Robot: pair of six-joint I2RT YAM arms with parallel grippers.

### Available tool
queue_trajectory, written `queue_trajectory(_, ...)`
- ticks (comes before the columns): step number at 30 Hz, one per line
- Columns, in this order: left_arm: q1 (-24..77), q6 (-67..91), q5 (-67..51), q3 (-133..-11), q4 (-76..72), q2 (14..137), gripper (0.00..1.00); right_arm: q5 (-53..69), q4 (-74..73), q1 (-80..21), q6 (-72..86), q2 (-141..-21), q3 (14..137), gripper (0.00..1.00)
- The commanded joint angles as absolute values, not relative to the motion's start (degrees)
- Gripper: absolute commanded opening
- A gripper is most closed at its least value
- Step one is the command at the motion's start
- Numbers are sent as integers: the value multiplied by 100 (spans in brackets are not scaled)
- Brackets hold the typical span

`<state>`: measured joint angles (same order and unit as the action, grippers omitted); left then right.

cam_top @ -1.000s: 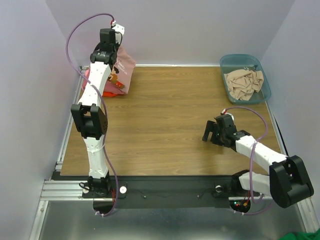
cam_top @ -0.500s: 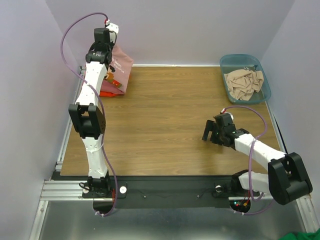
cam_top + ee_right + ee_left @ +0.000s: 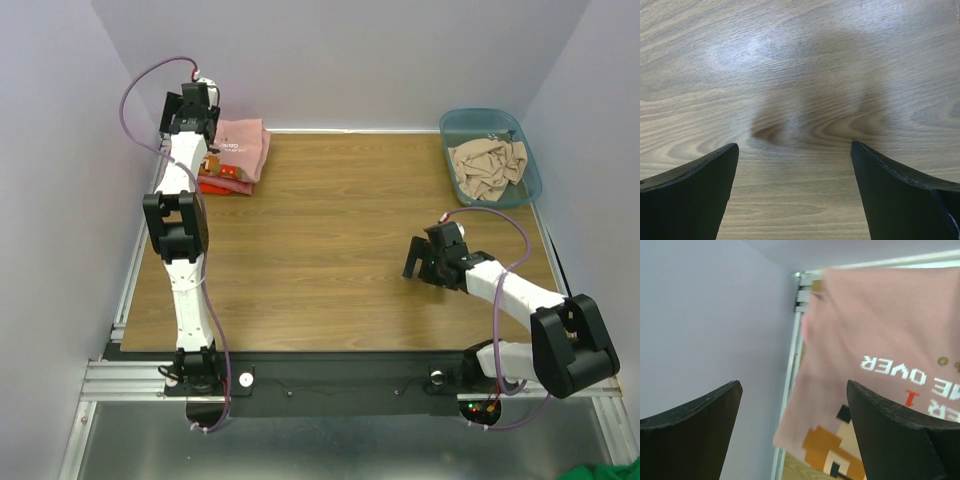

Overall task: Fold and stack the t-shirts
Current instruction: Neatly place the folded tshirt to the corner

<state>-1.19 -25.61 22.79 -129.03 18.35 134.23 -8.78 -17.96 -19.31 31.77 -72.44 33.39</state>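
Observation:
A folded dusty pink t-shirt (image 3: 241,148) with a pixel print lies at the back left corner of the table, on top of an orange-red t-shirt (image 3: 222,185) whose edge shows underneath. My left gripper (image 3: 190,112) hangs above the stack's left edge, open, with nothing between its fingers. In the left wrist view the pink t-shirt (image 3: 880,340) is beyond the open left gripper (image 3: 794,386), apart from both fingers. My right gripper (image 3: 425,258) stands open low over bare wood at the right; the right wrist view shows only wood under the open right gripper (image 3: 795,146).
A blue plastic bin (image 3: 527,150) at the back right holds a crumpled beige cloth (image 3: 487,165). The lilac wall (image 3: 705,320) and the table's metal rail (image 3: 790,370) run just left of the stack. The wooden table (image 3: 330,220) lies between the arms.
My left gripper has opened and let go of the pink t-shirt, which dropped flat onto the stack. The left arm swung left toward the wall. The right arm barely moved.

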Motion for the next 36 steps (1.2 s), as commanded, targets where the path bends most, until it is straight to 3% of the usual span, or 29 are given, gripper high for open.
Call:
queue_trajectory(1, -220, -1944, 2997, -13526, 1335, 13052, 98, -835, -1608, -1942, 3252, -7146, 3410, 100)
queue_trajectory(6, -220, -916, 2646, -13474, 1872, 12297, 98, -598, -1608, -1942, 3191, -6496, 3305, 100)
queue_trajectory(10, -211, 313, 1244, -13062, 2451, 11410, 98, -598, -1626, -1942, 3225, -5977, 3173, 100)
queue_trajectory(12, -211, 1250, 522, -12474, 2514, 10754, 99, -607, -1652, -1942, 3339, -5775, 3155, 100)
queue_trajectory(15, 104, 2064, -412, -10667, 2111, 9540, 99, -589, -1661, -1951, 3445, -5520, 3120, 100)
queue_trajectory(17, 1022, 2240, 293, -8793, 1234, 8810, 98, -571, -1670, -1951, 3506, -5388, 3068, 100)
queue_trajectory(19, 2111, 2311, 823, -7669, 538, 7825, 98, -589, -1679, -1942, 3533, -5134, 2980, 100)
queue_trajectory(25, 3462, 3873, 1134, -3786, -412, 5864, 98, -808, -1705, -1951, 3551, -4527, 2672, 100)
queue_trajectory(28, 3533, 4165, 1352, -3113, -327, 5502, 99, -1053, -1696, -1951, 3734, -4282, 2558, 100)
queue_trajectory(36, 3533, 4298, 1801, -3120, 377, 5370, 98, -1230, -1696, -1951, 3894, -3613, 2180, 100)
